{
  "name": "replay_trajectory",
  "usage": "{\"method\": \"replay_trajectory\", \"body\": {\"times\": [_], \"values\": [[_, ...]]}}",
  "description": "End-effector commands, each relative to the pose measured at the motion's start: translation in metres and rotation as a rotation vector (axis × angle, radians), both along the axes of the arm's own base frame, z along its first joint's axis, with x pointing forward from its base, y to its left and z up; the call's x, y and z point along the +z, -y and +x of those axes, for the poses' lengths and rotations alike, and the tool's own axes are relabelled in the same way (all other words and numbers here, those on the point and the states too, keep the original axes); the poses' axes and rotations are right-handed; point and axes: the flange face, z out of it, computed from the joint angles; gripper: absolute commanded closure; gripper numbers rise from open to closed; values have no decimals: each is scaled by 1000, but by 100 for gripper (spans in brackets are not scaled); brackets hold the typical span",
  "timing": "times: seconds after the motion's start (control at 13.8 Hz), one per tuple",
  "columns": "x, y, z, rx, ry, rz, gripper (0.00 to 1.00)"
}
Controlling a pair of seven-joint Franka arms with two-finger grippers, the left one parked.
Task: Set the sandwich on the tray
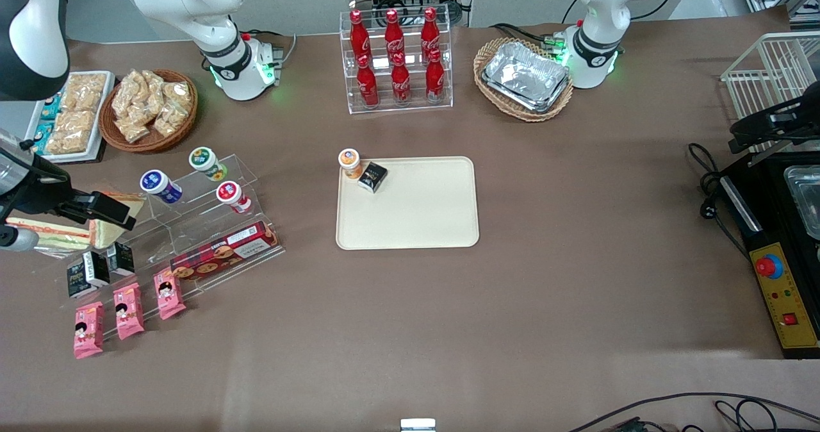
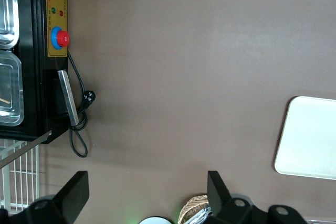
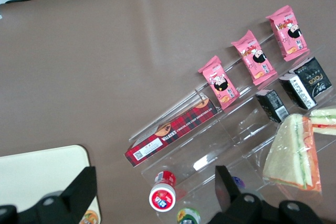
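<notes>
The pincer (image 1: 106, 209) hangs over the working arm's end of the worktop (image 1: 576, 304), above the clear display stand (image 1: 211, 227), with its fingers (image 3: 79, 187) spread apart and holding nothing. The wrist camera looks straight down past them, so the arm seems poised to line up over its target rather than to close on it yet.

The sandwich (image 3: 295, 153), a wrapped wedge with green and red-orange stripes along its cut side, lies near the worktop's edge at the working arm's end, on the stand's back row and close to two small black cartons (image 3: 291, 90). A second wedge (image 1: 115, 217) with a plain pale face sits just beside it, partly under the pincer in the front view, so it is an easy one to mistake.

The tray (image 1: 416, 220) rests in the middle of the worktop, well apart from the sandwich. An orange-capped cup (image 1: 349, 161) and a dark carton (image 1: 372, 176) occupy one corner, leaving most of its surface bare for the sandwich.
</notes>
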Motion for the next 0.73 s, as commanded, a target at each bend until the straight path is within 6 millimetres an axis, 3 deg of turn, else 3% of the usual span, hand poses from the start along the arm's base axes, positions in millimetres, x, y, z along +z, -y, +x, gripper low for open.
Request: {"method": "replay_trajectory", "body": {"times": [0.0,0.44,0.65], "values": [[7,25,-2,132,16,7,0],[8,92,-18,356,2,1,0],[9,112,-24,488,7,-6,0]]}}
